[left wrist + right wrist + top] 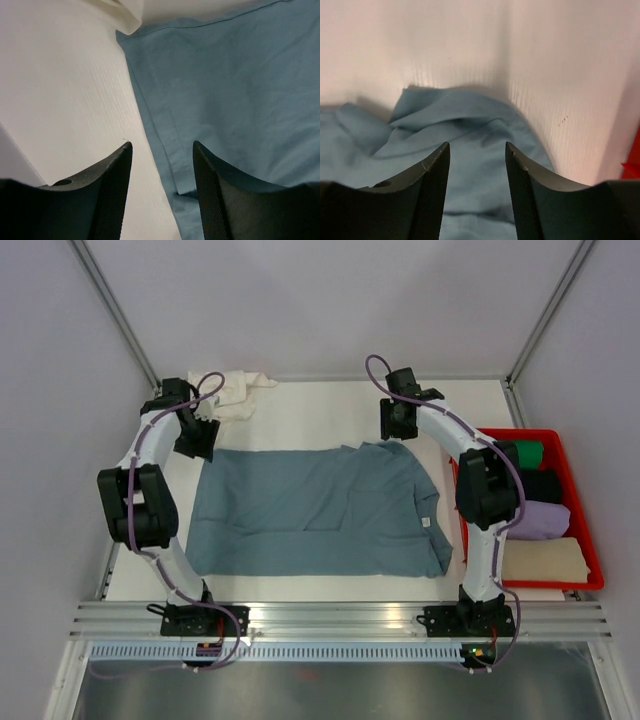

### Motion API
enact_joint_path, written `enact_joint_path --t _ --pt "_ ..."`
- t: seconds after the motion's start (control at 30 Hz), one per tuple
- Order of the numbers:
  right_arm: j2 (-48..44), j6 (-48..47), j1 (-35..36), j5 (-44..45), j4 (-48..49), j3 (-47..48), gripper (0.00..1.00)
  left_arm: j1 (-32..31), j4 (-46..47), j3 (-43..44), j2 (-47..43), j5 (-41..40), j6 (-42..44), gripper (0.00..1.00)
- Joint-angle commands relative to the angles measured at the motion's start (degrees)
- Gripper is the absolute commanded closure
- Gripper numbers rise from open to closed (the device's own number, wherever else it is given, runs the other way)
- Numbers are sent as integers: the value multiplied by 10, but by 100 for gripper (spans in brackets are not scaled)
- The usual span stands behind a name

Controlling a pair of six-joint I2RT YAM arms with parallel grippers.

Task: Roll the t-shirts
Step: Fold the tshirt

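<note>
The slate-blue t-shirt (320, 510) lies spread flat across the white table. A cream-white t-shirt (235, 392) is bunched at the back left. My left gripper (197, 443) is open and empty over the blue shirt's far left corner; in the left wrist view its jaws straddle the shirt's hemmed edge (165, 130). My right gripper (398, 425) is open and empty over the shirt's far right corner, where the cloth (470, 130) is rumpled between its jaws.
A red bin (585, 540) at the right holds rolled garments: green (528, 453), black, lavender (540, 520) and cream (545, 560). Grey walls enclose the table on the left, back and right. A metal rail runs along the near edge.
</note>
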Motion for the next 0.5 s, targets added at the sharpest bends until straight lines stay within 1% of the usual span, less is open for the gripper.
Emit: enact_joint_path --t 0.0,0.03,0.07,0.17,0.3,0.47 --pt "53 -52 0 27 6 55 45 -9 33 29 39 -29 -46 42" --pt "65 -57 0 28 6 72 45 -9 39 42 71 -33 -50 42" --pt "86 -67 0 24 6 81 45 -9 40 52 85 -34 -55 42" --pt "107 -86 0 -2 14 94 45 -8 50 92 140 -34 -74 42" --pt "122 -102 0 -17 31 92 45 -9 56 145 189 -42 -89 42" --pt "129 -117 0 -26 40 90 45 -9 56 169 241 -61 -90 42"
